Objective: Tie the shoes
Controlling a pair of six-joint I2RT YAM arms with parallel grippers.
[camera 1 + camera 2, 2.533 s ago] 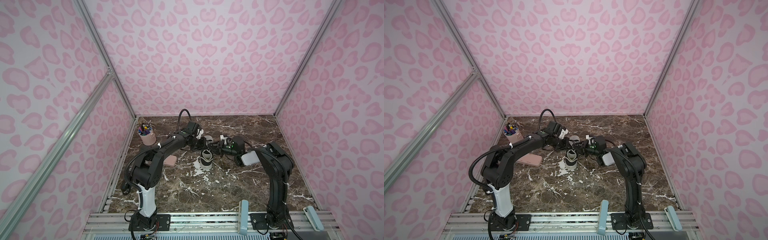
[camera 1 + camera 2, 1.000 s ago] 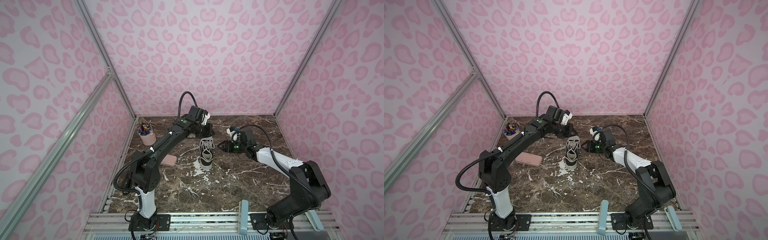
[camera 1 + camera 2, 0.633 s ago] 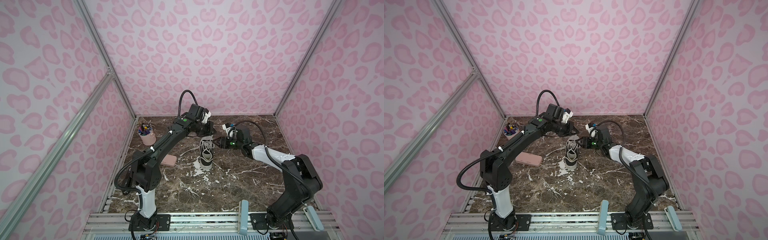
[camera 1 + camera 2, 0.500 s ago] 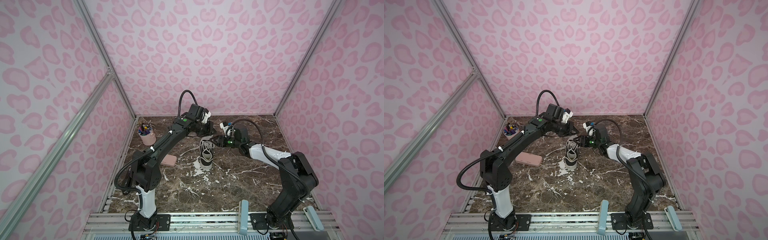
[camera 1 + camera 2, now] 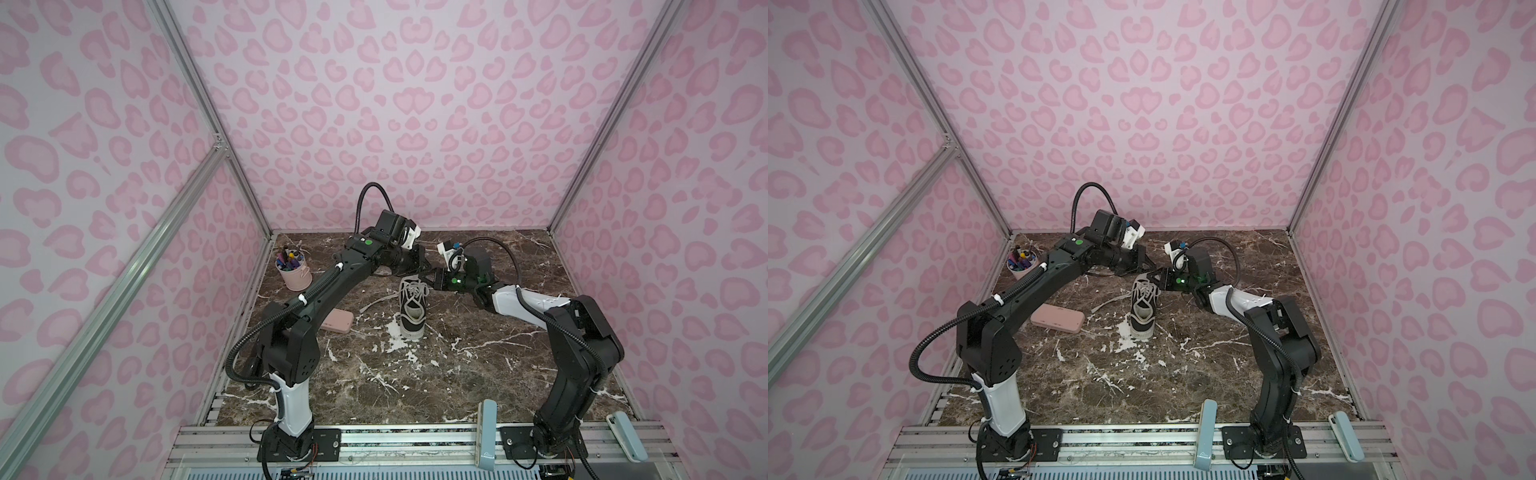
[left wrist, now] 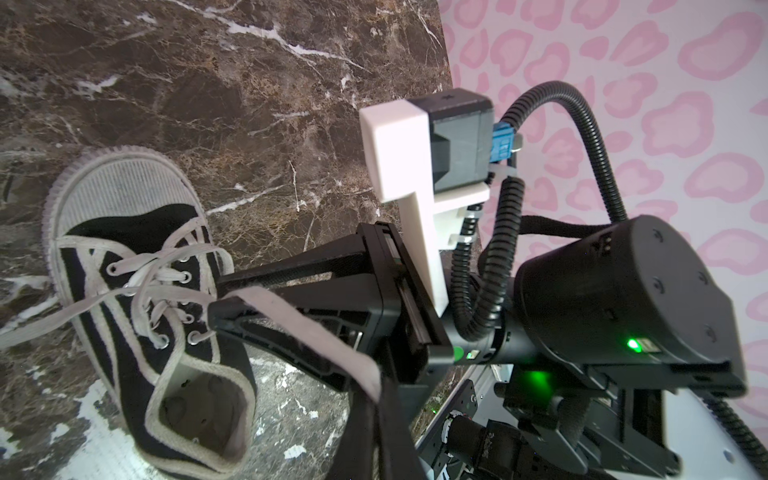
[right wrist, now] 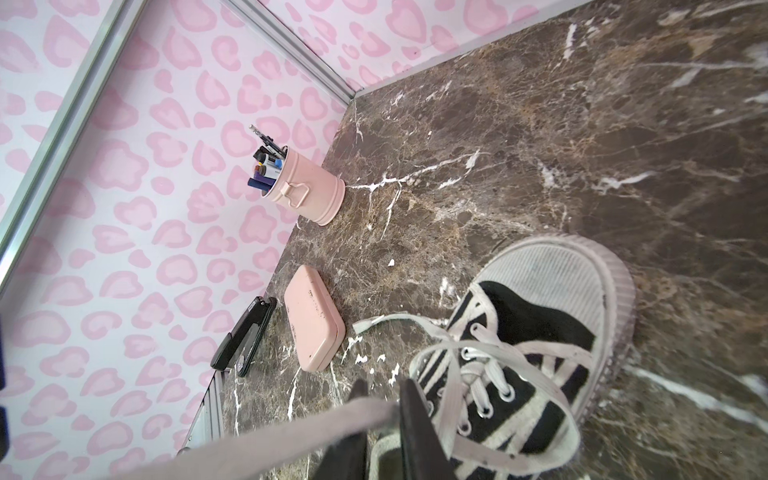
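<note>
Sneaker (image 5: 412, 320) is sitting upright near the middle of the table (image 5: 478, 374), toe pointing to 12 o'clock, heel to 6. Both arms are working at its toe end: left gripper (image 5: 420, 269) at 12 o'clock, right gripper (image 5: 432, 281) at 1 o'clock.

Progress, as I judge it: early. Eyelets are laced criss-cross, but no bow is showing and I cannot make out a first knot. Raised lace strand (image 7: 257, 436) is running taut between the two grippers. Right fingers (image 7: 413, 415) are closing around it. Left fingers (image 6: 388, 432) are meeting the same strand at the frame edge; they are pressed together. Loose lace end (image 5: 374, 304) is lying flat toward 9 o'clock. Crossing, looping and cinching are all waiting.

Materials: black canvas upper, ribbed white rubber toe cap (image 7: 552, 274), metal eyelets, flat woven greyish laces, limp. Table is showing glossy dark marble with white veins. Pink case (image 7: 313, 320), flat with rounded corners, is lying at 9 o'clock; cylindrical pink pen cup (image 7: 307, 191) is standing at 10.
</note>
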